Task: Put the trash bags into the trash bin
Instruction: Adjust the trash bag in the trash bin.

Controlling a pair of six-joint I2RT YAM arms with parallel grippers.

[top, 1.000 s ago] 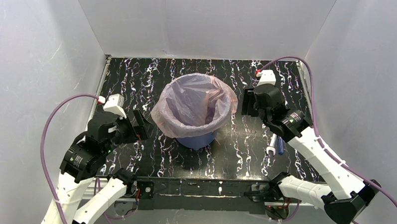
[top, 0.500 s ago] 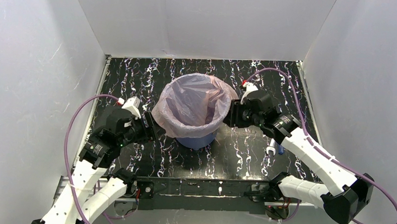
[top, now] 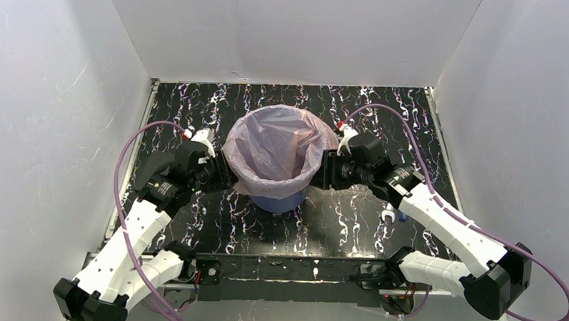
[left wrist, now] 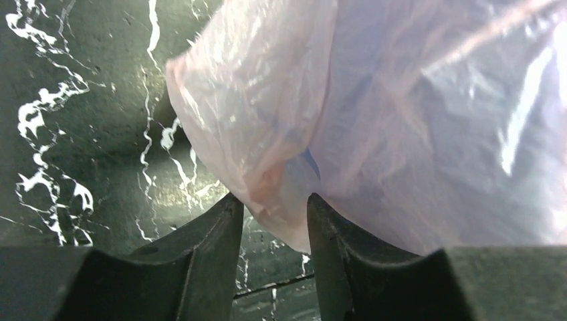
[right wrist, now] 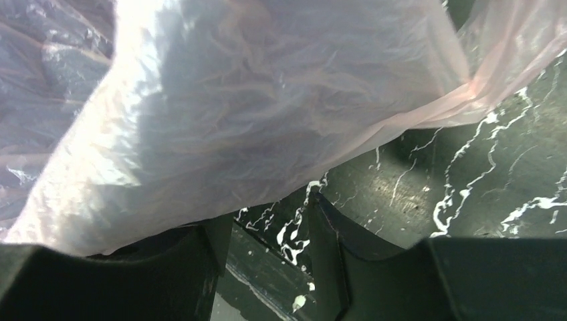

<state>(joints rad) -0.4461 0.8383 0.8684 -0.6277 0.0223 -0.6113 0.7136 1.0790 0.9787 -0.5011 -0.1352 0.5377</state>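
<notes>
The blue trash bin (top: 280,201) stands mid-table, lined with the pale-pink trash bag (top: 276,149), whose film spills over the rim all round. My left gripper (top: 222,175) is against the overhang on the bin's left side. In the left wrist view a hanging fold of the bag (left wrist: 281,200) dips between the half-spread fingertips of the left gripper (left wrist: 273,208), with table showing below. My right gripper (top: 327,170) sits at the bin's right side. In the right wrist view the bag (right wrist: 254,127) lies over one finger of the right gripper (right wrist: 267,224), whose gap is bare.
A white wrench (top: 387,215) and a blue tool (top: 403,213) lie on the black marbled table (top: 351,220) right of the bin, partly under the right arm. White walls enclose the table on three sides.
Both arms swung inward from the table's sides to the bin's overhanging bag. The left jaws narrowed a lot; the right jaws narrowed slightly.
</notes>
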